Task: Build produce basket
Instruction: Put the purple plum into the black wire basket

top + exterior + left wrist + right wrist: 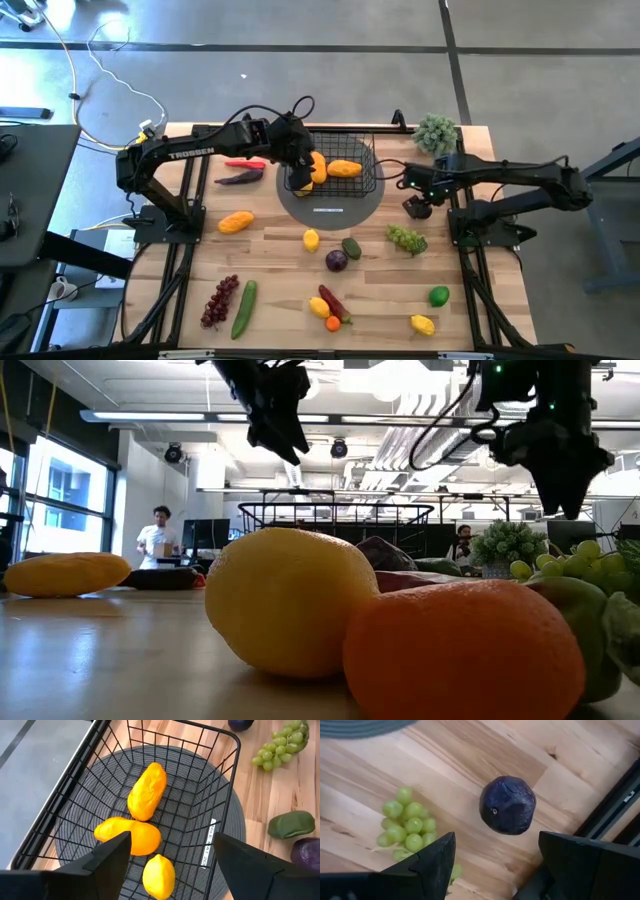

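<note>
Left wrist view: filling underway, three pieces in the basket [220, 780].
Left end effector [170, 865] released, empty, hovering over basket; just below it a lemon [159, 876], then two mangoes [148, 791] beyond. Right end effector [495, 865] also released, above a dark purple fruit [507, 805], grapes [405, 822] beside on surface [470, 750]. Next, prob.: descend, clench on it, carry to basket.

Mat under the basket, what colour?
Grey, with fine woven rings; the mat shows best in the left wrist view, under the black basket.
</note>
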`<action>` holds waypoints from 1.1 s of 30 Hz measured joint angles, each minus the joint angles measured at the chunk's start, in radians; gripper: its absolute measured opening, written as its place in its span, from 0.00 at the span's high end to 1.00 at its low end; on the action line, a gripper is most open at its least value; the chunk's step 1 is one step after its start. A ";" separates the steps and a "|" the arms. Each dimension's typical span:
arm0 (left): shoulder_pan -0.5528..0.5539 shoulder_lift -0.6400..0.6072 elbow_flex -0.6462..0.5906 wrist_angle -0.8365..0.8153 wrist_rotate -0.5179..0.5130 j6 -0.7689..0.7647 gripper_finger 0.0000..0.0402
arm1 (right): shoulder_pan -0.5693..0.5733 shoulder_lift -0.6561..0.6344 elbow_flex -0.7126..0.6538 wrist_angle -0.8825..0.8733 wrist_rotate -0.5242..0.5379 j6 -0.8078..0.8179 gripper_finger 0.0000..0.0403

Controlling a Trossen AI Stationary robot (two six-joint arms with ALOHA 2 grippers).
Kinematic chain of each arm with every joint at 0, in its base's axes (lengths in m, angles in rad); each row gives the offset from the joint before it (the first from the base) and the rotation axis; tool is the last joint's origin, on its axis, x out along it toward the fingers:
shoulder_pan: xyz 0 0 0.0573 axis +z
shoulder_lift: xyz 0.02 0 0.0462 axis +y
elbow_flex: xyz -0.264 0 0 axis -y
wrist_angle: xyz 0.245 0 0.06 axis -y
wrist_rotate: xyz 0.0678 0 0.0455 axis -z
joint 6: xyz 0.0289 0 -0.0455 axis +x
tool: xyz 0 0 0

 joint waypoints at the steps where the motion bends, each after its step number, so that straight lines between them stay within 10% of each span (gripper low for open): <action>1: 0.000 0.000 0.000 0.000 0.000 -0.005 0.33 | 0.000 0.000 -0.011 0.007 0.001 0.000 0.33; 33: 0.000 0.000 0.000 0.001 -0.003 -0.049 0.33 | 0.000 0.000 -0.301 0.301 0.097 0.284 0.33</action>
